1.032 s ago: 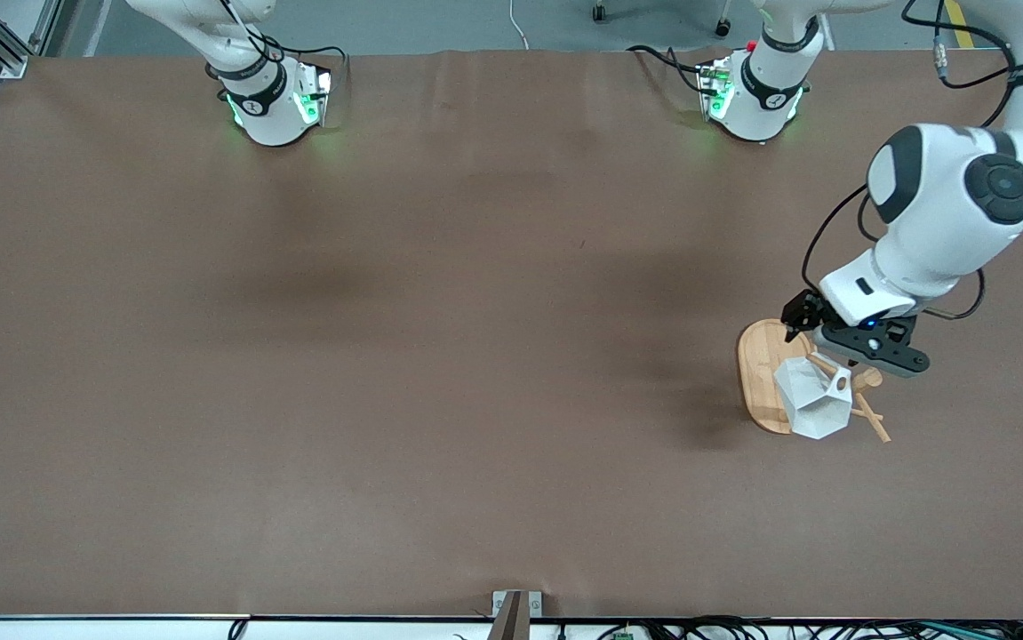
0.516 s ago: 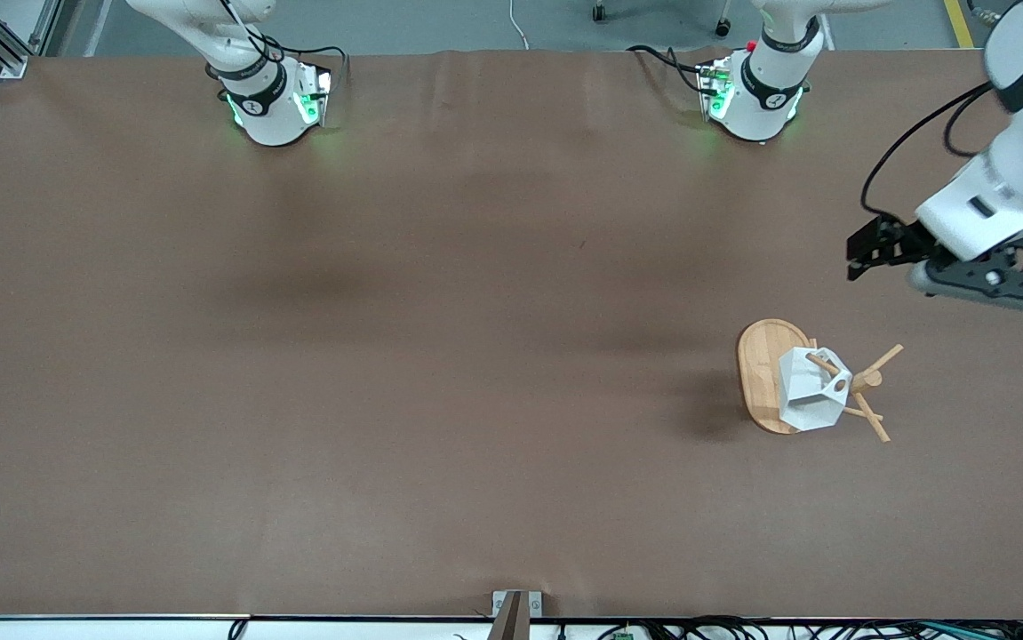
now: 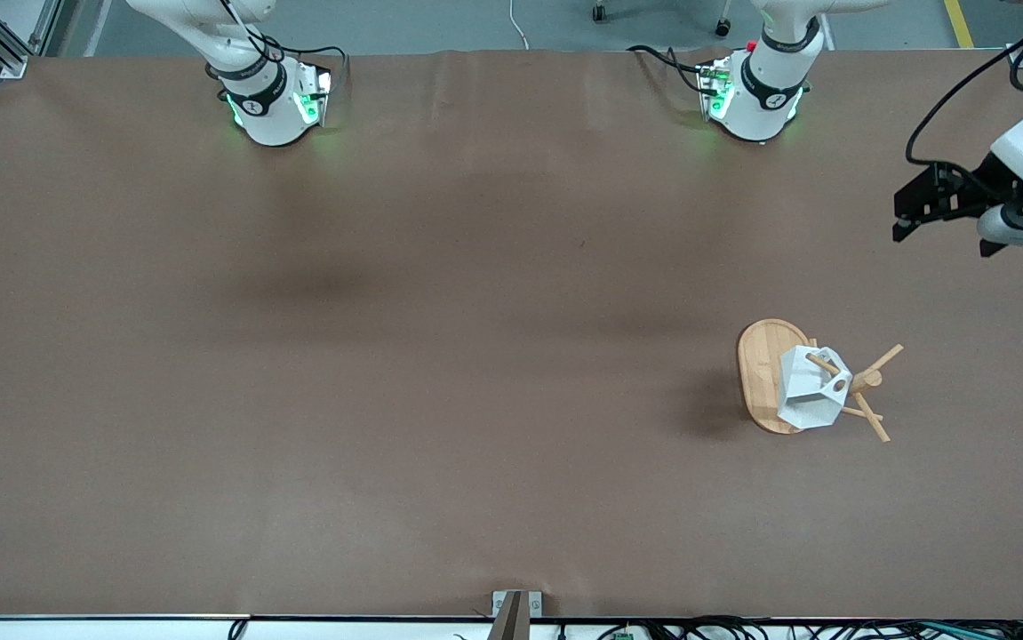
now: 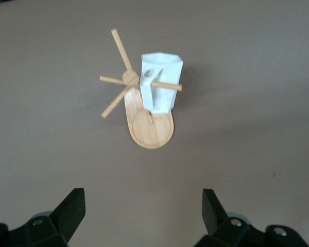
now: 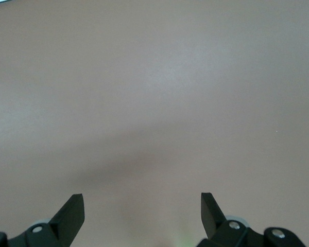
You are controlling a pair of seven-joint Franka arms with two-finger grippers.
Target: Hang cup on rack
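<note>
**Hanging cup on mug tree, both grippers clear**

Spreading its two black fingers (image 4: 72, 208) wide apart and holding nothing, the left gripper (image 3: 942, 213) hangs over bare table toward the left arm's end, its white forearm entering from the edge of the front view. The right gripper (image 5: 142, 216) is likewise spread and empty above bare table; in the front view only that arm's base shows, and the arm waits. A plain brown table covering (image 3: 440, 373) runs unbroken across the scene, with grey floor above it and cables along the lower edge. The small white faceted cup (image 3: 809, 389) hangs tilted on the light wooden mug tree (image 3: 758, 373), one thin angled peg passing through the round hole in its chunky handle. The tree's oval bamboo base rests on the table toward the left arm's end, nearer to the front camera than the left arm's base.
</note>
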